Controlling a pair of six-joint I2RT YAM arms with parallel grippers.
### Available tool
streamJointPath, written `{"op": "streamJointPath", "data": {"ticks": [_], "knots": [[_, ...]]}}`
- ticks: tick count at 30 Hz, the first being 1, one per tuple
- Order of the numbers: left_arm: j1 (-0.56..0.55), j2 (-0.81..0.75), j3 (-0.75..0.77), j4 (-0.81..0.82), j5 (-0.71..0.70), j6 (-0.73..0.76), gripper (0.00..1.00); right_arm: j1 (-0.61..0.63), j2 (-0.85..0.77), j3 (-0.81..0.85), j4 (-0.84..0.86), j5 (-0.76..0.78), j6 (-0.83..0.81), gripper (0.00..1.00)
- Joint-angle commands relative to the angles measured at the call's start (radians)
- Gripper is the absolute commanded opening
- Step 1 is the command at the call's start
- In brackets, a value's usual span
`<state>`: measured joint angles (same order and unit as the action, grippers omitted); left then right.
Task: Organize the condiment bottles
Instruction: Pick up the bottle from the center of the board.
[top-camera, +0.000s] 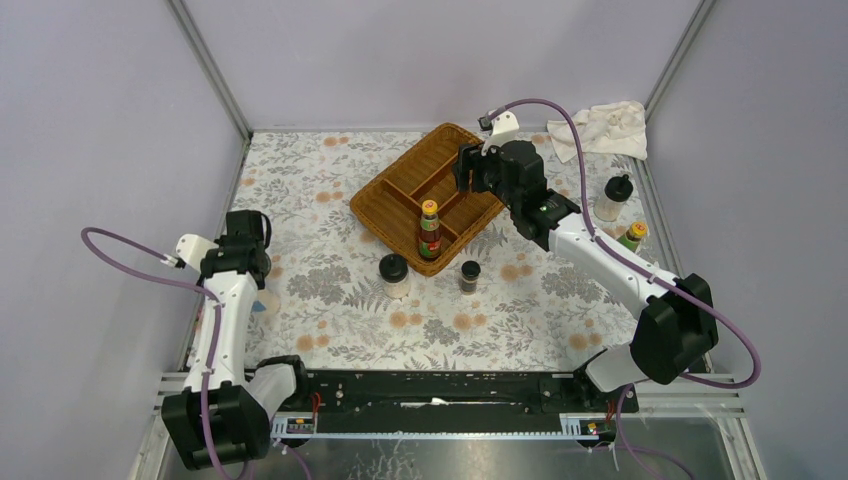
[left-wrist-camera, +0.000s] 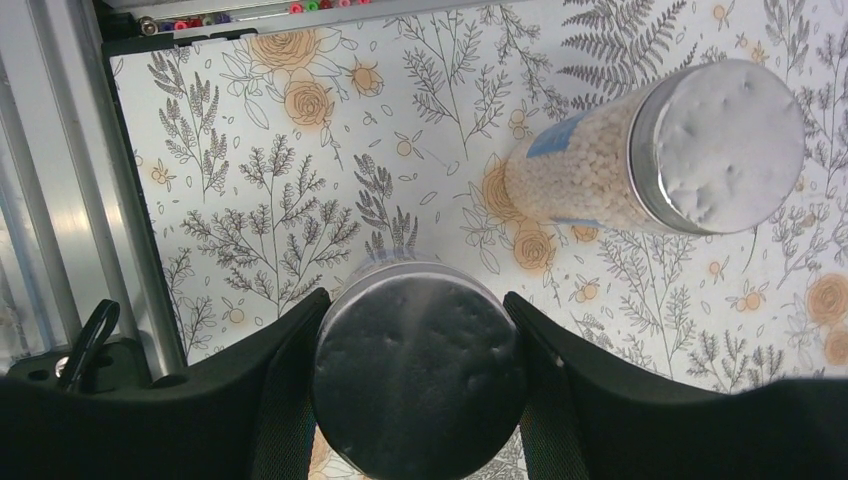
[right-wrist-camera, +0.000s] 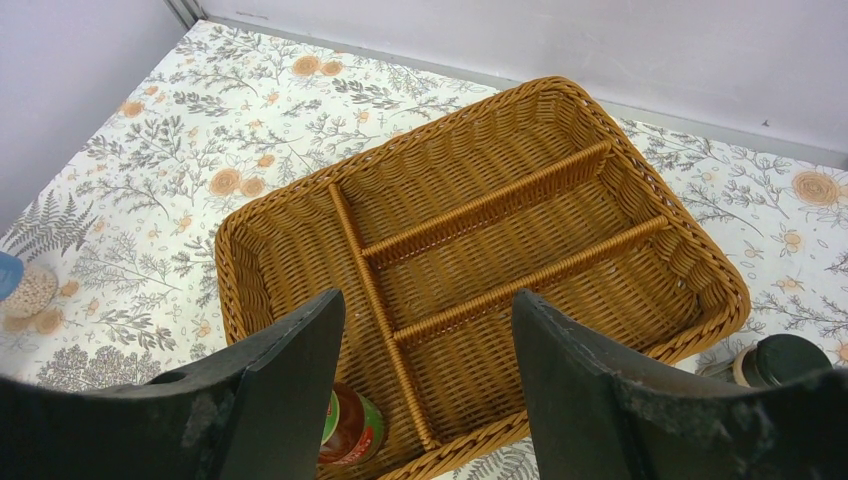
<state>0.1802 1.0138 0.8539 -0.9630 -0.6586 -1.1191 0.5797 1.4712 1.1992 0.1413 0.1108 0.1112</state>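
Grey-capped shaker (left-wrist-camera: 418, 375) clamped in left pincer (left-wrist-camera: 415, 305); right pincer (right-wrist-camera: 428, 305) apart (empty) over wicker tray (right-wrist-camera: 560, 95).

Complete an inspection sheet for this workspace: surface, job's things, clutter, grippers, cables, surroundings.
Surface: floral tablecloth, wicker tray on it.
Job's things: one sauce bottle upright in the tray; outside it, second sauce bottle, three black-lidded jars, held shaker, free shaker.
Clutter: white cloth, far right corner.
Grippers: left gripper closed around the held shaker; right gripper open, empty, above the tray.
Cables: purple cables loop off both arms.
Surroundings: pale walls, metal frame.
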Motion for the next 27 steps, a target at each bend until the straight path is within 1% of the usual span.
{"op": "streamJointPath", "data": {"ticks": [1, 7, 10, 20, 27], "knots": [[-0.004, -0.023, 0.037, 0.038, 0.021, 0.096, 0.0, -0.005, -0.025, 0.006, 0.038, -0.014, 0.01, 0.69], [-0.033, -0.034, 0.036, 0.052, 0.048, 0.153, 0.0, -0.005, -0.027, 0.008, 0.036, -0.016, 0.014, 0.69], [-0.062, -0.04, 0.041, 0.05, 0.037, 0.171, 0.0, -0.005, -0.028, 0.01, 0.037, -0.018, 0.014, 0.69], [-0.176, -0.052, 0.057, 0.048, -0.048, 0.185, 0.0, -0.006, -0.04, 0.008, 0.035, -0.027, 0.021, 0.68], [-0.307, -0.036, 0.062, 0.053, -0.134, 0.194, 0.0, -0.006, -0.048, 0.008, 0.033, -0.031, 0.025, 0.68]]}}
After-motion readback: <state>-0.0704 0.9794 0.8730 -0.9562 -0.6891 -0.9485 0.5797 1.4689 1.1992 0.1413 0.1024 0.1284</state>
